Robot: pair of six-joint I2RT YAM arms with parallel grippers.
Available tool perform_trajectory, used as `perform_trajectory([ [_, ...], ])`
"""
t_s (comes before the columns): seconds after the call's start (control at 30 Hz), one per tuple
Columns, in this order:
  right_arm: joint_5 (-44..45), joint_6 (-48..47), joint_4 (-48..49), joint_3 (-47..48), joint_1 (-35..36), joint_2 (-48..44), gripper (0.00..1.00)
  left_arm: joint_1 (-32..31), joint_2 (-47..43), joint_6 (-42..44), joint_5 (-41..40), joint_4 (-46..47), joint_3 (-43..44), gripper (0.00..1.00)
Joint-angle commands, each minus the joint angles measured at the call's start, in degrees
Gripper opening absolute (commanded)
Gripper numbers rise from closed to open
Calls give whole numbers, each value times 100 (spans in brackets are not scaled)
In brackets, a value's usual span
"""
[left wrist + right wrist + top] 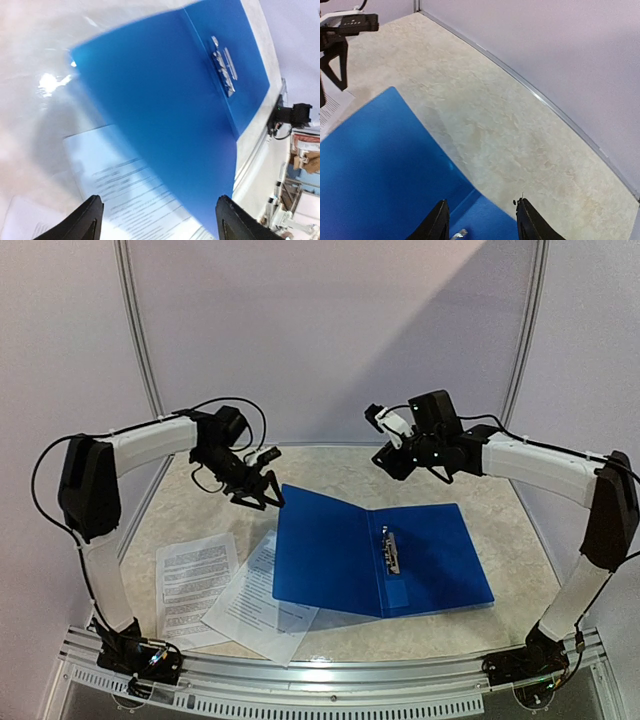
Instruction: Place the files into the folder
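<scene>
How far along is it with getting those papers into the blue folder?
Done: the folder lies open, clip bare. In hand: nothing; left gripper and right gripper hang open, empty, above it. Left: both files lie outside, one partly under the left cover.

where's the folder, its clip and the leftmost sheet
glossy dark-blue plastic folder (325, 552): top view, left open cover
silver metal clip (390, 550): top view, its middle
leftmost white printed paper sheet (197, 588): top view, page centre

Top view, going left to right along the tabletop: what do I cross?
Left paper sheet → angled paper sheet → folder's left flap → metal clip → folder's right flap.
</scene>
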Motion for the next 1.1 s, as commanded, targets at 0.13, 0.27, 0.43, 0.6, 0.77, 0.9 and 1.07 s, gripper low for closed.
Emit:
perform_trajectory([
  [0.13, 188, 2922, -670, -340, 877, -698, 46, 1131, -714, 1040, -552, -1399, -679, 82],
  [0.27, 447, 3454, -877, -224, 1850, -604, 47, 1193, -806, 1665, -514, -1672, -1362, 80],
  [0.43, 737, 3420, -1221, 136, 2969, -32, 49, 1202, -643, 1826, -216, -1587, -1986, 80],
  [0.6, 1585, 3102, -1519, 146, 3840, 209, 56, 1158, -480, 1573, -166, -1084, -2494, 84],
  [0.77, 1888, 2437, -1237, -148, 4762, 333, 61, 884, -192, 1464, -187, -833, -2724, 86],
  [0.9, 1043, 1820, -711, -570, 5239, 418, 60, 734, 65, 1397, -170, -805, -2734, 85],
  [1.07, 475, 1361, 29, -1088, 5279, 441, 59, 727, 405, 1292, -138, -772, -2742, 84],
])
